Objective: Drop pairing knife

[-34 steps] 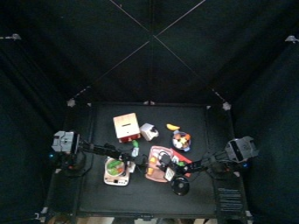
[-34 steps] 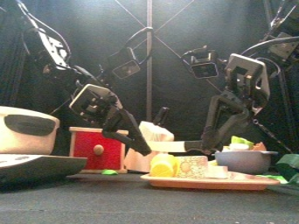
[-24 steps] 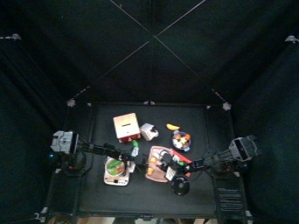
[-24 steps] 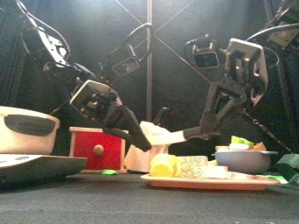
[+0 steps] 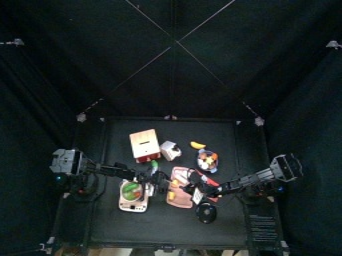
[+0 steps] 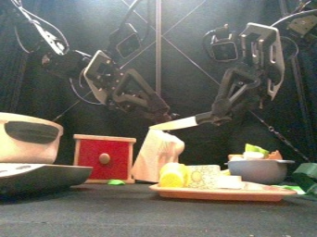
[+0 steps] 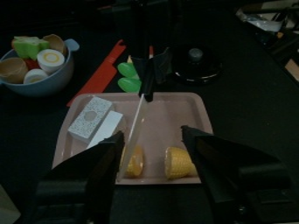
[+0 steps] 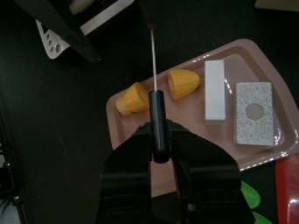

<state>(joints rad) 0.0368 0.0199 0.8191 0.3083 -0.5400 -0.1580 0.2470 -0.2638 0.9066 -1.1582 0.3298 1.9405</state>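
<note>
The paring knife (image 8: 155, 70) has a black handle and a slim pale blade. My right gripper (image 8: 158, 156) is shut on its handle and holds it above the pink tray (image 8: 222, 140). In the front view the knife (image 6: 186, 121) hangs tip-down at a slant in the air, blade pointing left from the right gripper (image 6: 218, 111). From the left wrist the knife (image 7: 139, 109) shows over the tray (image 7: 187, 109), which carries two yellow pieces and white blocks. My left gripper (image 7: 158, 162) stands open over the tray's near side, close to the blade tip but apart from it.
A red drawer box (image 6: 103, 155) and a white carton (image 6: 158, 153) stand behind the tray. A white pot (image 6: 28, 136) is at the left and a grey bowl (image 6: 258, 168) at the right. A blue bowl of items (image 7: 35, 66) and a round black object (image 7: 195, 63) lie nearby.
Both grippers have risen from near the tray. The knife has come up with the right gripper and now slants down toward its tip. The left gripper has moved up and back from it.
</note>
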